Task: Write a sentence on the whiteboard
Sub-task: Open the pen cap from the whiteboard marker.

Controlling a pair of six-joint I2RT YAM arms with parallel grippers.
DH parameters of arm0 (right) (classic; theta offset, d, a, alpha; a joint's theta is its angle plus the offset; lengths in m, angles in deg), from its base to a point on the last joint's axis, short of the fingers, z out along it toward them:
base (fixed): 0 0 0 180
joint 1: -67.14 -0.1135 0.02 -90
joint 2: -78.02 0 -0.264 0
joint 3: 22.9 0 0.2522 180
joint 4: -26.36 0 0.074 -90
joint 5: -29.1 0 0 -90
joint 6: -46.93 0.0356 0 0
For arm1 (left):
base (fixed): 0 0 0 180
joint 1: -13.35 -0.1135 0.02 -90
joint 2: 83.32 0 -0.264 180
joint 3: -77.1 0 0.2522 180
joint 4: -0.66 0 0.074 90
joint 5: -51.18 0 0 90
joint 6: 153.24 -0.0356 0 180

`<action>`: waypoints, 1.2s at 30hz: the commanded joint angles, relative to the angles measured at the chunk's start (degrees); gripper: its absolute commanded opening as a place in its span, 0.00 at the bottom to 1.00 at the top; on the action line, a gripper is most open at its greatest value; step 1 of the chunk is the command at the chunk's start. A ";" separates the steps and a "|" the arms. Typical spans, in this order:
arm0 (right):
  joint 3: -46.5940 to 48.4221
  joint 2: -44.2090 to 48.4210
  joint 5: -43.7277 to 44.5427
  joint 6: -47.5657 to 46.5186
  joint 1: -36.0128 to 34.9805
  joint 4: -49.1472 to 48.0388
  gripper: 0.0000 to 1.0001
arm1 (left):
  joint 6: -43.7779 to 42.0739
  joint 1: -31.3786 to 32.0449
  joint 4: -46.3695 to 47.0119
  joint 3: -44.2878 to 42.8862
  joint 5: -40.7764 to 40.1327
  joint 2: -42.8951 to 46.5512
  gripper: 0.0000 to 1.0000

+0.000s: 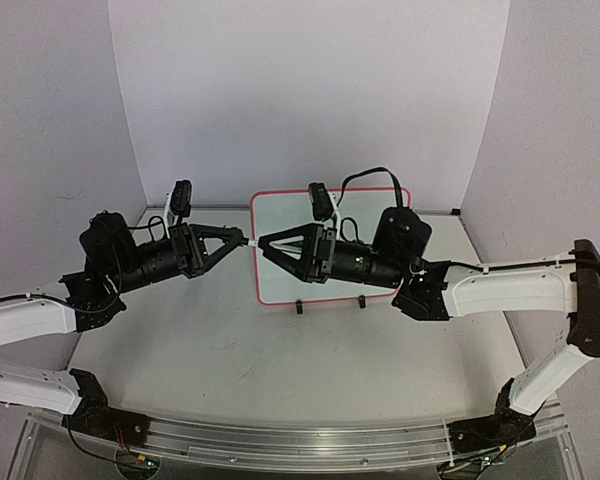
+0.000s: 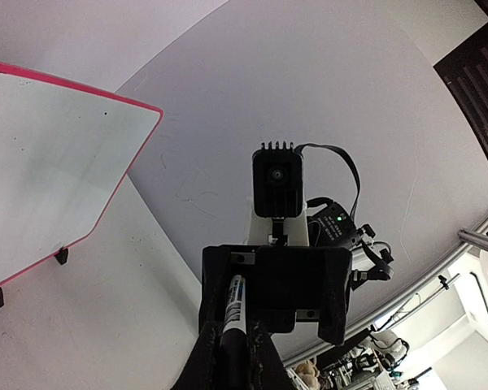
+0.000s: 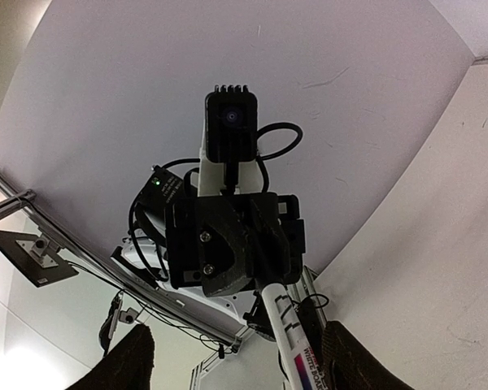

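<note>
The whiteboard (image 1: 330, 262) stands upright at the back centre on two black feet. Its white face is blank and no sentence shows on it. It also shows in the left wrist view (image 2: 49, 162), blank too. My left gripper (image 1: 240, 240) is shut on a white whiteboard marker (image 2: 234, 305), held in the air in front of the board's left edge. My right gripper (image 1: 264, 243) faces it tip to tip. Its jaws are wide open with the marker (image 3: 291, 345) between them, close to one finger (image 3: 350, 357). In the left wrist view my left gripper (image 2: 234, 341) clamps the marker's dark end.
White walls enclose the table on the left, back and right. The two arm bases and a metal rail (image 1: 300, 440) run along the near edge. The right arm's white link (image 1: 500, 285) lies low to the right of the board.
</note>
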 commanded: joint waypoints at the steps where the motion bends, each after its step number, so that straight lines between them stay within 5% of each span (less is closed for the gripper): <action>1: 1.56 0.09 -1.26 -0.74 -0.55 -1.53 0.67 | 0.95 -0.01 6.74 0.13 -1.82 -0.56 0.00; 36: 0.34 0.87 1.03 -0.54 -0.54 -0.96 0.62 | 0.06 -0.02 0.39 0.69 0.89 0.08 0.00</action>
